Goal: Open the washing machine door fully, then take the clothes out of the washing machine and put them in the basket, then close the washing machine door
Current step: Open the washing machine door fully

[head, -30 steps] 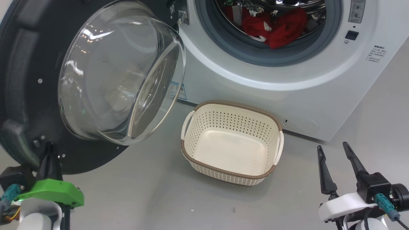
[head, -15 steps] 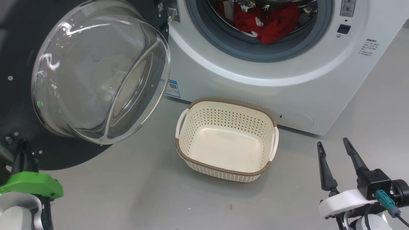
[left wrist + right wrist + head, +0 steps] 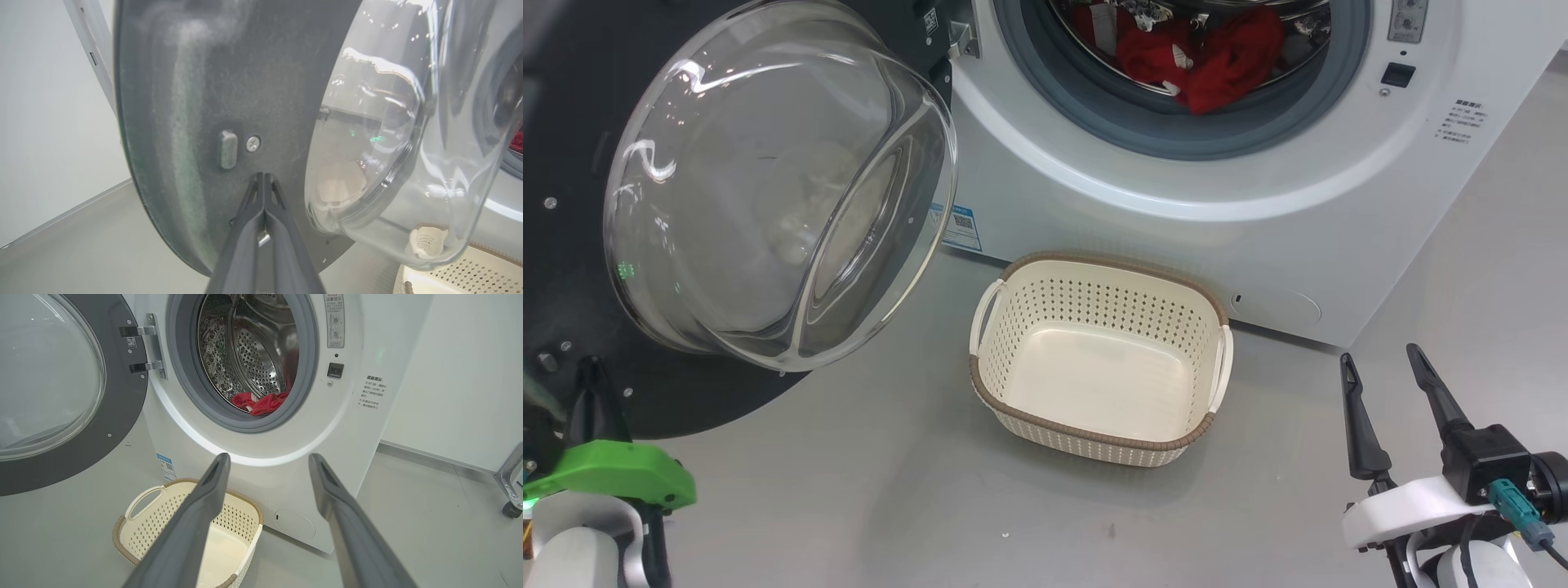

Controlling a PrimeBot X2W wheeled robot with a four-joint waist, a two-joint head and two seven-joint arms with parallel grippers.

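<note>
Risks skidding off the washing machine door (image 3: 229,81) just ahead of the together-pressed left pincer (image 3: 264,177), stalling its swing, with right pincer (image 3: 269,457) spread, empty.

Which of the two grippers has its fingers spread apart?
The right gripper, fingers wide apart beside the basket; the left gripper is pinched shut at the washing machine door.
</note>
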